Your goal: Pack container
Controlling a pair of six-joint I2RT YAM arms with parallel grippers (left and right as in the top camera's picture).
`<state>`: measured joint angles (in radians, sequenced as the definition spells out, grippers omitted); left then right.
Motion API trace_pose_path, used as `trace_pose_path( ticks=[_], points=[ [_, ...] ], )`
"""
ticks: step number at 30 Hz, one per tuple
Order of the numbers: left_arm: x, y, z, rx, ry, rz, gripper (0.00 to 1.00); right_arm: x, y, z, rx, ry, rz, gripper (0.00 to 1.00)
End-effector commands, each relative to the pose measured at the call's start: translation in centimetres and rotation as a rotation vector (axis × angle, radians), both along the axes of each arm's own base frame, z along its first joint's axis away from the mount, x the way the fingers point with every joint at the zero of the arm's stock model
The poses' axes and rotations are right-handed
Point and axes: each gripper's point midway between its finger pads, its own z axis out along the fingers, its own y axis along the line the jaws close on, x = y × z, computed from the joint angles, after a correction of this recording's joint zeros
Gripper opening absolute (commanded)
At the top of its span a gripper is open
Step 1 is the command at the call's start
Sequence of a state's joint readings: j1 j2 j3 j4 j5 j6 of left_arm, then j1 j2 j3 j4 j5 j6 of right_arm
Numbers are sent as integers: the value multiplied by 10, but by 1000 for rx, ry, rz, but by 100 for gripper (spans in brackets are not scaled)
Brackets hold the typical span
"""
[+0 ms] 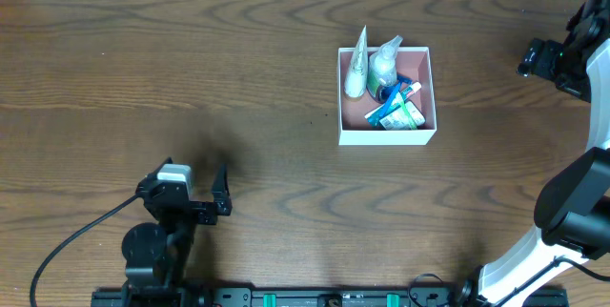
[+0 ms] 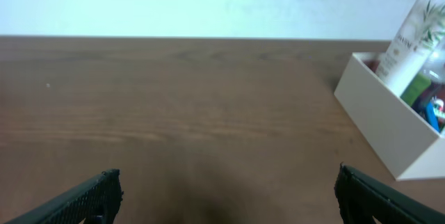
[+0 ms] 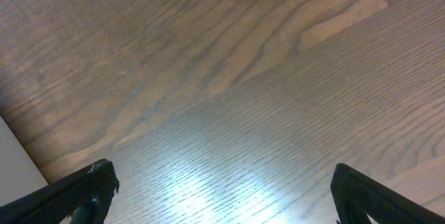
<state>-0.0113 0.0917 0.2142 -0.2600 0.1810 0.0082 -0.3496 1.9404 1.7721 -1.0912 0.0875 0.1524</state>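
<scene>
Well apart from the container (image 1: pixel 386 136), the left tool (image 2: pixel 226 193) and right tool (image 3: pixel 222 193) gape wide, empty; tall tubes (image 1: pixel 358 64) lean over its rim, so a nudge could spill them.

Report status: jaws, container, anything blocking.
Left jaws open, empty; right jaws open, empty. Container upright on the table, toiletries inside, both arms away from it. Nothing seen in the way.
</scene>
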Motion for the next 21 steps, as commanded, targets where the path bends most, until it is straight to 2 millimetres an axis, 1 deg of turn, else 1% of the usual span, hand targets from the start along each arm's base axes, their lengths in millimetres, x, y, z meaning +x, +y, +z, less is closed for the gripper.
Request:
trace_pose_path(
  ticks=[1,9,15,19,21],
  points=[
    [0,2,2,14,-39,5,98,-2,-4,-4,-5,12,-20,99],
    [2,3,-12,13,-57,7,98,-2,-4,-4,-5,12,-21,99],
    [4,3,-6,15,-91,7,98,-2,-4,-4,-5,12,-21,99],
    [9,3,2,15,-154,7,98,-2,-4,-4,-5,12,-21,99],
    [10,3,2,15,-177,8,98,-2,-4,-4,-5,12,-21,99]
  ],
)
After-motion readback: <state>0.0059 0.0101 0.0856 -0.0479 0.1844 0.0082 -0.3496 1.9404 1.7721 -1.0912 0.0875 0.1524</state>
